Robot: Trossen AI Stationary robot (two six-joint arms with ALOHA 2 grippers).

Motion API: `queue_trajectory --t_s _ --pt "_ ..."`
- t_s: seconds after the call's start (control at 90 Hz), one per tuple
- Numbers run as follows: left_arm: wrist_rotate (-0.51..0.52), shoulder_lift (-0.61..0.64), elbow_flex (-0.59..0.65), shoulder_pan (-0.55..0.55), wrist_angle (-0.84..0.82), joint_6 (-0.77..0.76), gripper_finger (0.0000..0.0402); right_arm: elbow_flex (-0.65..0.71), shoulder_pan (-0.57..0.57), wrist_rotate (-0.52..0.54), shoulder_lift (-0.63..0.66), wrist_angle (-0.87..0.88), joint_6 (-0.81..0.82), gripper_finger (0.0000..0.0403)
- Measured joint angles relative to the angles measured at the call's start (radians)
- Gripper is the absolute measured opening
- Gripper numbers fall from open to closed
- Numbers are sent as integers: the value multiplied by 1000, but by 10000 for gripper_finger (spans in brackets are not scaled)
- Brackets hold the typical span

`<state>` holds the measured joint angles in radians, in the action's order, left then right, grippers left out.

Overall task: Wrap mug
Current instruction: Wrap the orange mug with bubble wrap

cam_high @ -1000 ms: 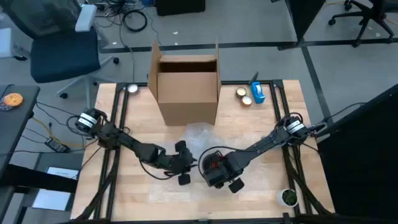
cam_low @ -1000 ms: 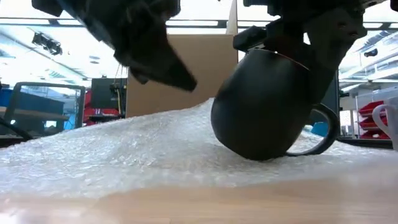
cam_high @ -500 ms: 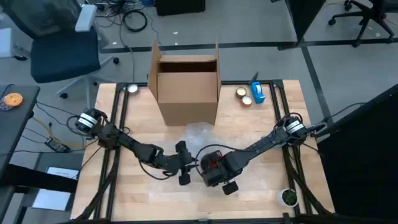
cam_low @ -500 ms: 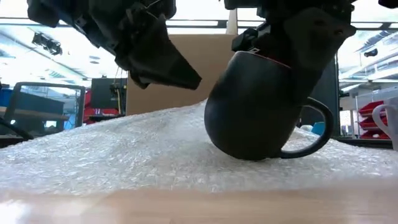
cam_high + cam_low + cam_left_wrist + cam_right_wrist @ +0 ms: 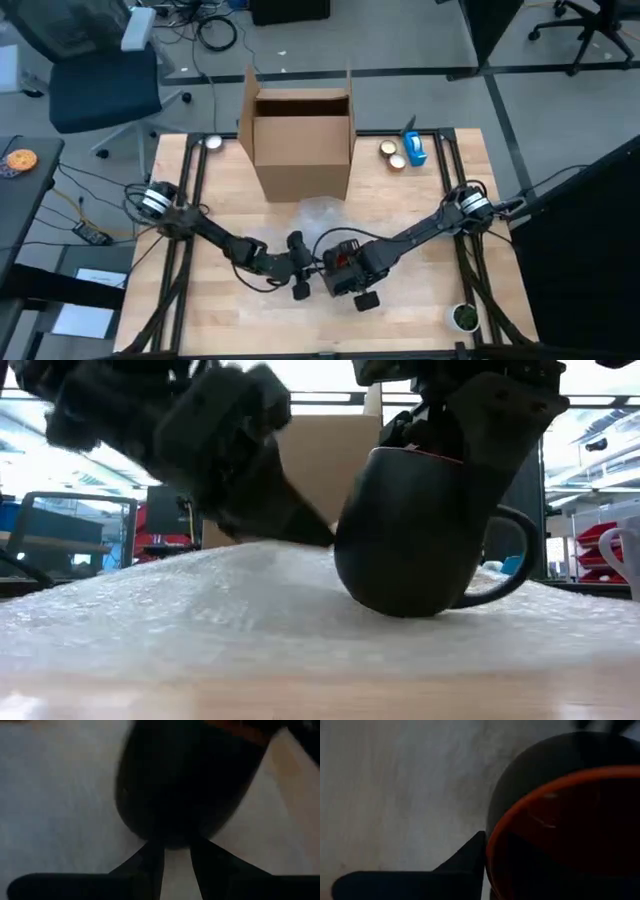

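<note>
A black mug [image 5: 420, 530] with a red inside [image 5: 570, 835] stands tilted on a sheet of bubble wrap [image 5: 200, 610] in the middle of the table, its handle [image 5: 512, 565] toward the low view's right. My right gripper [image 5: 347, 276] is shut on its rim from above. My left gripper [image 5: 298, 266] sits low on the mug's left. Its fingers [image 5: 152, 860] stand a narrow gap apart, with their tips [image 5: 318, 538] at the wrap's surface, right by the mug's lower wall [image 5: 170, 820]. My left gripper's fingertips slant down from the table's left to the wrap beside the mug; I cannot tell whether they touch the wrap or the mug. My right gripper holds the mug by its rim [image 5: 489, 851], coming from above. One finger [image 5: 465, 862] lies outside the wall; the other reaches inside the mug. The mug leans, its rounded bottom [image 5: 400, 605] on the bubble wrap.
An open cardboard box [image 5: 300, 140] stands at the table's far middle. Tape rolls [image 5: 392, 155] and a blue object [image 5: 414, 150] lie at the far right. A small round pot [image 5: 463, 317] sits at the near right corner. Bare wood shows near the front edge.
My left gripper has dropped from above the wrap down to its surface and gone toward the mug. My right gripper has shifted a little toward the table's left with the mug, which now leans less. The raised ridge of wrap beside the mug lies lower and flatter.
</note>
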<state>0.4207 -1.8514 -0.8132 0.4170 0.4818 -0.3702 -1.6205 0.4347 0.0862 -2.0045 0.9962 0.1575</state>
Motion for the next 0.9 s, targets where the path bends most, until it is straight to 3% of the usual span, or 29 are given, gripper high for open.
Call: queue_trajectory --t_s 0.378,0.756,0.9 --pt "-30 -22 -28 -5 1 -1 78 -91 0 48 3 40 -1 135" --pt "-56 -22 -27 -2 -12 -4 78 -125 -36 97 -5 -38 -5 145" --pt "-185 -17 -27 -5 -9 52 78 -125 -51 97 -5 -76 -4 146"
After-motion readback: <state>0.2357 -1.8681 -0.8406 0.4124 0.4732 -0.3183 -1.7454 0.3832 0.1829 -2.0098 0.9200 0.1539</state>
